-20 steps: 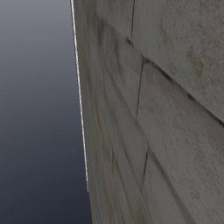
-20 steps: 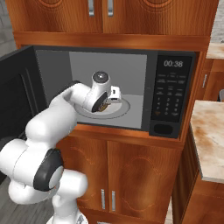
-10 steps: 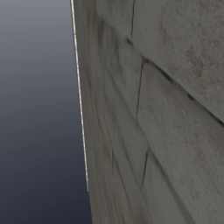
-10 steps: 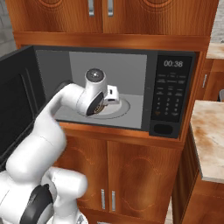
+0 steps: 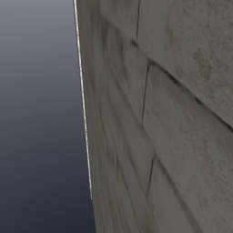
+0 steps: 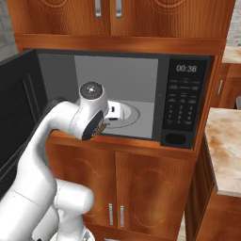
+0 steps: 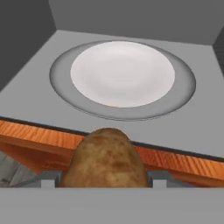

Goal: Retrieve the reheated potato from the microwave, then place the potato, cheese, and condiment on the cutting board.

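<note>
Pulled back out past the microwave (image 6: 188, 101) sill, end effector (image 7: 105, 177) clenched on potato (image 7: 105, 159), plate (image 7: 122, 72) ahead.

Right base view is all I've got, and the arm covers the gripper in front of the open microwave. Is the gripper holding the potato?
Observer: Yes. In the hand view the potato sits between the fingers of the gripper.
Operator: Is anything left on the microwave plate?
Observer: No, the white plate on the turntable is bare.
Operator: Is the potato out past the opening?
Observer: It appears so. The orange wood ledge at the front shows beyond the potato, and the plate lies farther in.
</note>
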Robot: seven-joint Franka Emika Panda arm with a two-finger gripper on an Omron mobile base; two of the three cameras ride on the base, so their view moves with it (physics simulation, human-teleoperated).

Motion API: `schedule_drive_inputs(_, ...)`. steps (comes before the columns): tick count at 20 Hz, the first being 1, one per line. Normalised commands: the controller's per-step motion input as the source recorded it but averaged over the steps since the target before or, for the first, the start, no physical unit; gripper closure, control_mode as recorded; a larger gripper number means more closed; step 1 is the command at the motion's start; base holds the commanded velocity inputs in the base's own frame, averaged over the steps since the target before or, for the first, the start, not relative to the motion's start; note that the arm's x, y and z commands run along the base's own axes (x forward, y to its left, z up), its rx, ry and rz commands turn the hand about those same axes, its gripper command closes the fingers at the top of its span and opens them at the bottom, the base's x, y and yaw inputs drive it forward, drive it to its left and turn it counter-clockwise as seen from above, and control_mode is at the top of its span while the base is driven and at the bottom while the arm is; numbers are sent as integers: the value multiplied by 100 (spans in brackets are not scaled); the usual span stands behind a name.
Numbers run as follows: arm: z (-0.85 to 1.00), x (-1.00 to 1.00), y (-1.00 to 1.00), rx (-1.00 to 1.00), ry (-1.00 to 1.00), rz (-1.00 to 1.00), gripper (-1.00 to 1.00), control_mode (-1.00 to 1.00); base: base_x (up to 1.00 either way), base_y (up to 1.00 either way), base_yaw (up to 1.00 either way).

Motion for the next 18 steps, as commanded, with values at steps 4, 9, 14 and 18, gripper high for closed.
schedule_drive_inputs(4, 5, -71, 0, 0, 7, -6, 100, -100, 0, 0, 0)
schedule_drive_inputs(9, -3, -45, 9, 0, 13, -6, 100, -100, 0, 0, 0)
schedule_drive_inputs(14, -1, -5, 3, 1, 1, -2, 100, -100, 0, 0, 0)
schedule_drive_inputs(18, 0, 0, 0, 0, 0, 0, 100, -100, 0, 0, 0)
